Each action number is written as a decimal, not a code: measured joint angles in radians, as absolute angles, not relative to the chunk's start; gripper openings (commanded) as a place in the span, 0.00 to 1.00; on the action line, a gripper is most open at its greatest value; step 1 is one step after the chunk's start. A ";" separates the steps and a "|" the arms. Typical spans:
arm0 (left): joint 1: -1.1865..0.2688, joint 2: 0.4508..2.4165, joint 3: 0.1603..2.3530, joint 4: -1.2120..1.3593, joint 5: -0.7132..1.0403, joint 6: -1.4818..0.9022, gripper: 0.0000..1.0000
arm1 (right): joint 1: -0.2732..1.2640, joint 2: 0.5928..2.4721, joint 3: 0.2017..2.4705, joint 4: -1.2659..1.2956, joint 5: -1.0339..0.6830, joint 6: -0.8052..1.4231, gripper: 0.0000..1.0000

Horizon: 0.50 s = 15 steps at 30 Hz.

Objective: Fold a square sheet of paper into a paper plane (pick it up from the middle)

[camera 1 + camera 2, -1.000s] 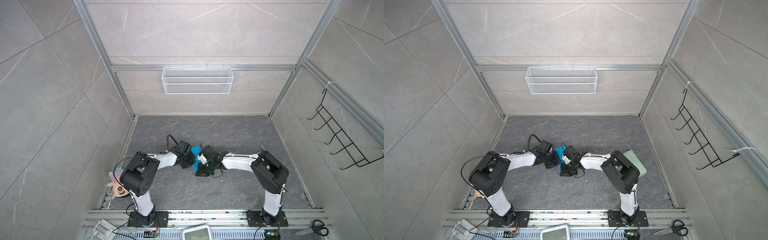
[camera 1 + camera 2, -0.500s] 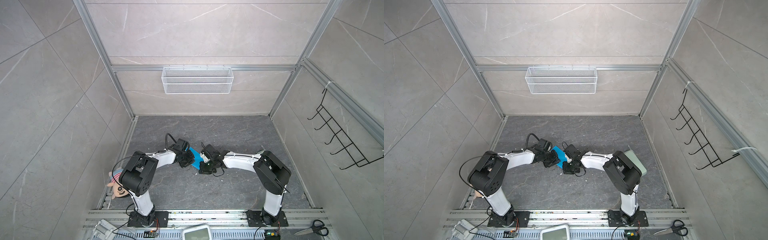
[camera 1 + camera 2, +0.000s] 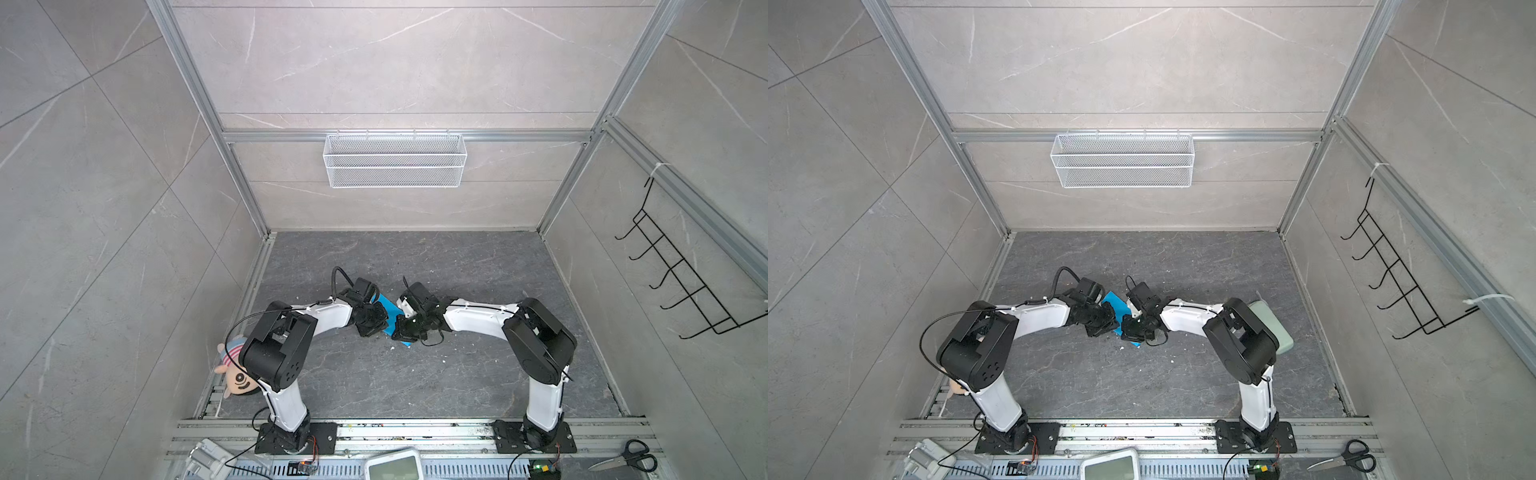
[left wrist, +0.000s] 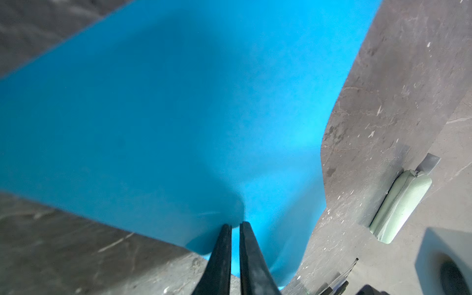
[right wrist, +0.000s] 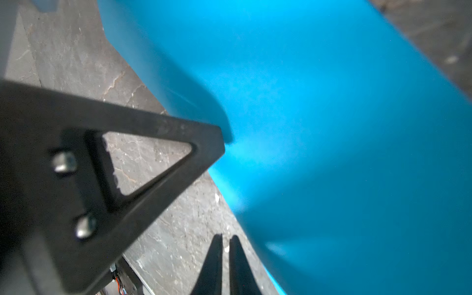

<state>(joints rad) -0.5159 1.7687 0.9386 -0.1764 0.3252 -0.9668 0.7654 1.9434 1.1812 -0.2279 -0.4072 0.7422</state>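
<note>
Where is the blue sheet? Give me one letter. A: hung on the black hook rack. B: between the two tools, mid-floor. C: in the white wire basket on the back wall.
B: in a top view the square sheet of paper shows mid-floor between the arms, the left tool pinches it in the left wrist view, and the wire basket and hook rack hold no blue.

From above, black left gripper (image 3: 381,327) and right gripper (image 3: 400,328) hide most of the thin sky-blue square sheet of paper (image 3: 390,311); up close it blurs off frame.
</note>
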 measured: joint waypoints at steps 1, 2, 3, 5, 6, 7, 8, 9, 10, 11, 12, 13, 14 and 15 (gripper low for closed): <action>-0.516 1.770 0.940 -0.177 0.325 -0.965 0.14 | 0.765 1.952 1.190 -0.229 -0.407 0.742 0.12; -0.516 1.770 0.941 -0.178 0.325 -0.964 0.14 | 0.765 1.959 1.198 -0.231 -0.407 0.742 0.12; -0.516 1.770 0.941 -0.179 0.325 -0.962 0.14 | 0.765 1.964 1.203 -0.232 -0.407 0.742 0.12; -0.516 1.770 0.941 -0.179 0.325 -0.960 0.14 | 0.765 1.970 1.211 -0.237 -0.406 0.742 0.12; -0.516 1.770 0.941 -0.180 0.325 -0.959 0.14 | 0.765 1.972 1.213 -0.238 -0.406 0.742 0.12; -0.516 1.770 0.943 -0.183 0.325 -0.957 0.14 | 0.765 1.974 1.213 -0.241 -0.405 0.742 0.12; -0.516 1.770 0.945 -0.185 0.325 -0.953 0.14 | 0.764 1.975 1.213 -0.245 -0.403 0.742 0.12; -0.516 1.770 0.948 -0.188 0.325 -0.949 0.15 | 0.764 1.977 1.213 -0.250 -0.400 0.742 0.12; -0.515 1.770 0.952 -0.191 0.325 -0.944 0.16 | 0.764 1.978 1.213 -0.256 -0.396 0.742 0.12; -0.512 1.770 0.953 -0.192 0.325 -0.937 0.16 | 0.764 1.979 1.213 -0.262 -0.392 0.742 0.12; -0.510 1.769 0.955 -0.196 0.326 -0.931 0.17 | 0.764 1.982 1.213 -0.266 -0.391 0.742 0.12; -0.508 1.767 0.957 -0.197 0.326 -0.923 0.17 | 0.764 1.983 1.214 -0.268 -0.392 0.742 0.12; -0.505 1.763 0.957 -0.200 0.327 -0.914 0.18 | 0.763 1.984 1.216 -0.270 -0.392 0.742 0.12; -0.502 1.760 0.957 -0.204 0.327 -0.907 0.18 | 0.763 1.985 1.216 -0.270 -0.392 0.742 0.12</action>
<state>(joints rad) -0.5018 1.7596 0.9569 -0.2039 0.3275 -0.9070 0.7628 1.9846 1.2160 -0.2703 -0.3923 0.7418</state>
